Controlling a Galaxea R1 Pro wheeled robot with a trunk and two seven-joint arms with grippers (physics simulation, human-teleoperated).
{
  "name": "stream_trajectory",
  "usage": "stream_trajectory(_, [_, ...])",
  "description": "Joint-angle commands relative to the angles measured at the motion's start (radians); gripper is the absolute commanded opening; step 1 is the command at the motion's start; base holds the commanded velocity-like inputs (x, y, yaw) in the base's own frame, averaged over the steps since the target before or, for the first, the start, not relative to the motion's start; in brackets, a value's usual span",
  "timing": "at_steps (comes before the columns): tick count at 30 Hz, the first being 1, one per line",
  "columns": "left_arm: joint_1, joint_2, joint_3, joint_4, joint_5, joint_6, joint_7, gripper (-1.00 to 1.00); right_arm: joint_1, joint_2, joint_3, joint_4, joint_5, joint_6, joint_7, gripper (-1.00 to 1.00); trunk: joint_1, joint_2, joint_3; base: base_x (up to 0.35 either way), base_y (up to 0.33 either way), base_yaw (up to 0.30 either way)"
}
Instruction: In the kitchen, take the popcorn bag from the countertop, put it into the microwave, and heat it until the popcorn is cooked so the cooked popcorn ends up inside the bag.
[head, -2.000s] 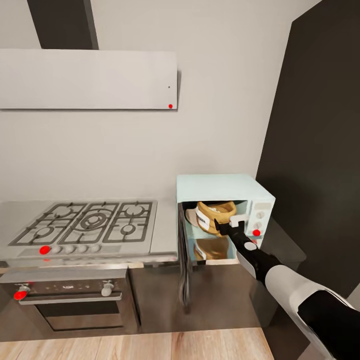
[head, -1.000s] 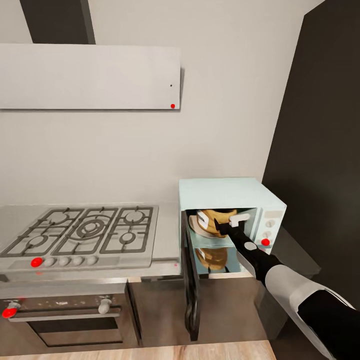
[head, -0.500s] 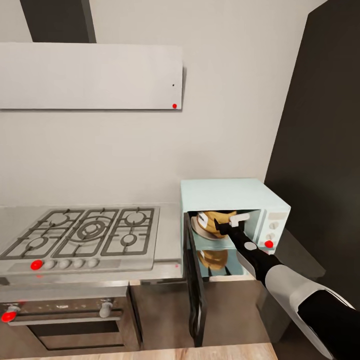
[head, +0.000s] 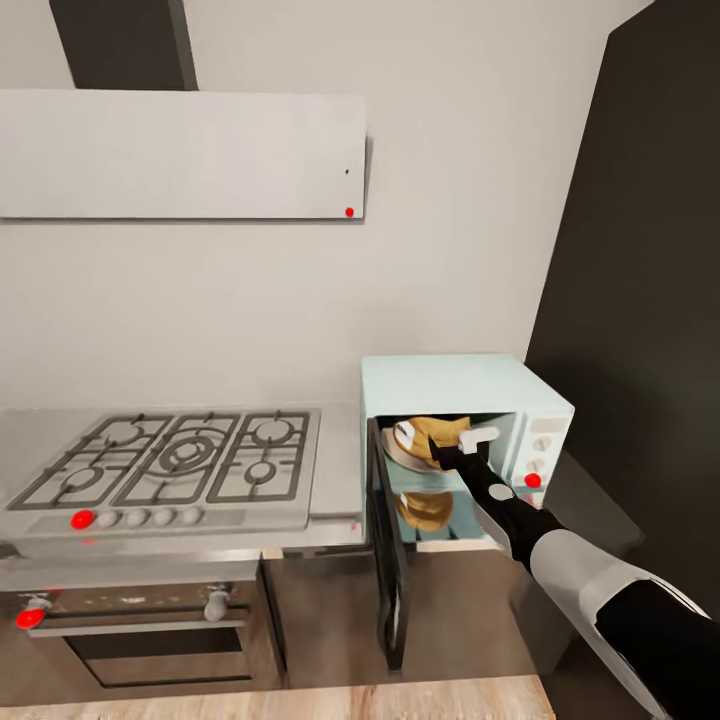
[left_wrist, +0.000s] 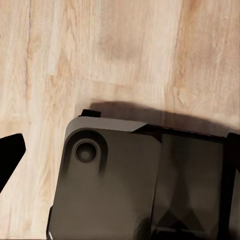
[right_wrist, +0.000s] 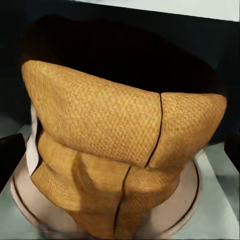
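Tan crumpled paper popcorn bag (right_wrist: 120, 150) on round turntable plate (right_wrist: 187, 200) inside mint-blue microwave (head: 455, 385), right gripper (head: 455, 447) wide open around it.

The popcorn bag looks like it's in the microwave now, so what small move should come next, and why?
Probably draw the open right tool straight back out. The popcorn bag already sits on the round plate inside the microwave, and the door hangs open, so it cannot be shut until the arm is out.
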Motion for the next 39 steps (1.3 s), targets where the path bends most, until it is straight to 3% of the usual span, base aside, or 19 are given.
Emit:
stream_trajectory(1, [-0.001, -0.001, 0.003, 0.001, 0.001, -0.004, 0.001, 1.00, -0.001, -0.001, 0.008, 0.000, -0.007, -0.002, -0.004, 1.00, 0.000, -0.002, -0.002, -0.331, -0.005, 0.000])
stream_trajectory(10, [-0.001, 0.000, 0.005, 0.003, 0.002, -0.003, 0.001, 1.00, 0.007, -0.003, -0.001, -0.019, -0.011, -0.017, -0.005, 1.00, 0.000, -0.002, -0.002, -0.340, -0.065, 0.000])
stream_trajectory(11, [-0.001, 0.000, 0.006, 0.003, 0.002, -0.003, 0.001, 1.00, 0.028, -0.012, -0.001, -0.078, -0.011, -0.020, -0.006, 1.00, 0.000, -0.002, -0.002, -0.341, -0.083, 0.000])
stream_trajectory(13, [-0.001, 0.000, 0.007, 0.003, 0.002, -0.003, 0.001, 1.00, 0.110, -0.059, -0.007, -0.221, -0.014, -0.018, -0.010, 1.00, 0.000, -0.002, -0.002, -0.341, -0.091, 0.000])
stream_trajectory(15, [-0.001, 0.000, 0.007, 0.003, 0.002, -0.003, 0.001, 1.00, 0.270, -0.154, -0.036, -0.488, -0.018, -0.004, -0.015, 1.00, 0.000, -0.002, -0.002, -0.341, -0.096, 0.000])
stream_trajectory(17, [-0.001, 0.000, 0.007, 0.003, 0.002, -0.003, 0.001, 1.00, 0.422, -0.209, -0.091, -0.691, -0.014, 0.031, -0.039, 1.00, 0.000, -0.002, -0.002, -0.341, -0.098, 0.000])
stream_trajectory(18, [-0.001, 0.000, 0.007, 0.003, 0.002, -0.003, 0.001, 1.00, 0.503, -0.226, -0.125, -0.780, -0.011, 0.047, -0.052, 1.00, 0.000, -0.002, -0.002, -0.341, -0.098, 0.000])
stream_trajectory(20, [-0.001, 0.000, 0.007, 0.003, 0.002, -0.003, 0.001, 1.00, 0.604, -0.244, -0.157, -0.869, 0.000, 0.056, -0.062, 1.00, 0.000, -0.002, -0.002, -0.341, -0.098, 0.000])
stream_trajectory(23, [-0.001, 0.000, 0.008, 0.002, 0.002, -0.003, 0.001, 1.00, 0.773, -0.279, -0.204, -1.024, 0.063, 0.061, -0.070, 1.00, 0.000, -0.002, -0.002, -0.341, -0.098, 0.000])
stream_trajectory(24, [-0.005, 0.000, 0.008, 0.001, 0.002, -0.003, 0.001, 1.00, 0.859, -0.287, -0.244, -1.089, 0.085, 0.062, -0.071, 1.00, 0.000, -0.002, -0.002, -0.341, -0.103, 0.000])
stream_trajectory(27, [-0.021, 0.000, 0.002, -0.003, 0.001, -0.002, 0.002, 1.00, 0.967, -0.289, -0.282, -1.144, 0.133, 0.062, -0.070, 1.00, 0.000, -0.002, -0.002, -0.341, -0.111, 0.000])
stream_trajectory(30, [-0.096, 0.000, -0.001, -0.008, 0.000, 0.000, 0.005, 1.00, 1.093, -0.274, -0.285, -1.099, 0.158, 0.051, -0.066, 1.00, 0.000, -0.002, -0.002, -0.202, -0.065, 0.000])
stream_trajectory(34, [-0.144, 0.000, -0.004, -0.089, -0.001, 0.000, 0.005, 1.00, 1.147, -0.244, -0.283, -1.015, 0.159, 0.043, -0.066, 1.00, 0.000, -0.002, -0.002, -0.029, -0.008, 0.000])
stream_trajectory(35, [-0.160, 0.003, -0.001, -0.155, -0.001, 0.000, 0.004, 1.00, 1.152, -0.225, -0.282, -0.979, 0.161, 0.042, -0.065, 1.00, 0.000, -0.002, -0.002, -0.006, -0.002, 0.000])
stream_trajectory(36, [-0.210, 0.009, 0.000, -0.372, 0.001, 0.001, -0.005, 1.00, 1.156, -0.191, -0.269, -0.897, 0.165, 0.028, -0.060, 1.00, 0.000, -0.002, -0.002, -0.001, 0.000, 0.000])
stream_trajectory(38, [-0.243, 0.004, -0.002, -0.476, 0.000, 0.012, -0.006, 1.00, 1.156, -0.183, -0.237, -0.860, 0.167, 0.011, -0.059, 1.00, 0.000, -0.002, -0.002, 0.000, 0.000, 0.000])
stream_trajectory(39, [-0.356, 0.001, -0.005, -0.558, -0.001, 0.074, -0.007, 1.00, 1.155, -0.178, -0.187, -0.831, 0.167, -0.002, -0.059, 1.00, 0.000, -0.002, -0.002, 0.000, 0.000, 0.000])
